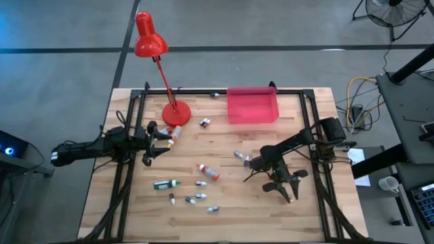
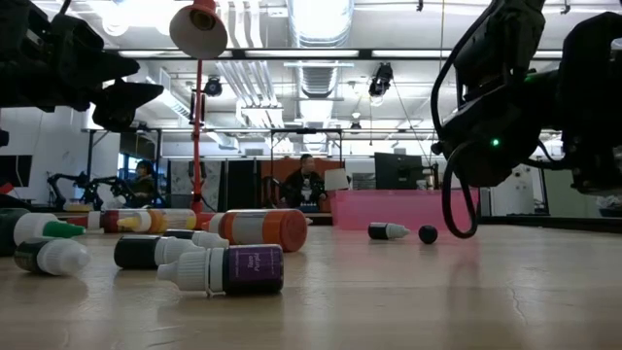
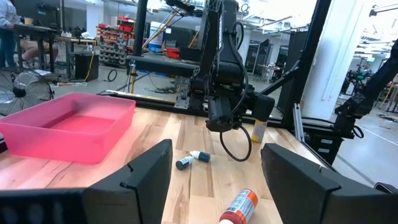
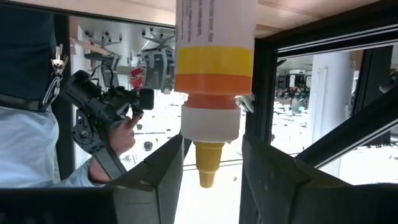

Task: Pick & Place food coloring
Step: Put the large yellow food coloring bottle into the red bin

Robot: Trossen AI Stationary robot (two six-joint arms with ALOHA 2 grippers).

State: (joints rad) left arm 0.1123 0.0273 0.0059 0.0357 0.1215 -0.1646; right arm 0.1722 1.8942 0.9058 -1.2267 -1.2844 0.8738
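Standing upright on the wood, a yellow-and-orange banded bottle (image 4: 214,62) sits between the fingers of the right gripper (image 4: 212,143). They flank its white cap with slim gaps on both sides, so the gripper looks released rather than clamped. It seems the bottle is being let go there, or approached, and not carried. In the high view this arm reaches in from the right edge, folds at the elbow near centre, and turns its wrist down toward the lower right, where it hides the bottle.

The other food coloring bottles (image 1: 196,196) lie scattered at lower centre, including an orange-red tube (image 1: 207,171) and a dark green bottle (image 1: 163,184). No bottle shows in the pink tray (image 1: 252,107) at upper centre, probably the destination.

The left gripper (image 3: 216,149) hangs at middle left beside the red lamp (image 1: 150,37), fingers spread wide and holding nothing.
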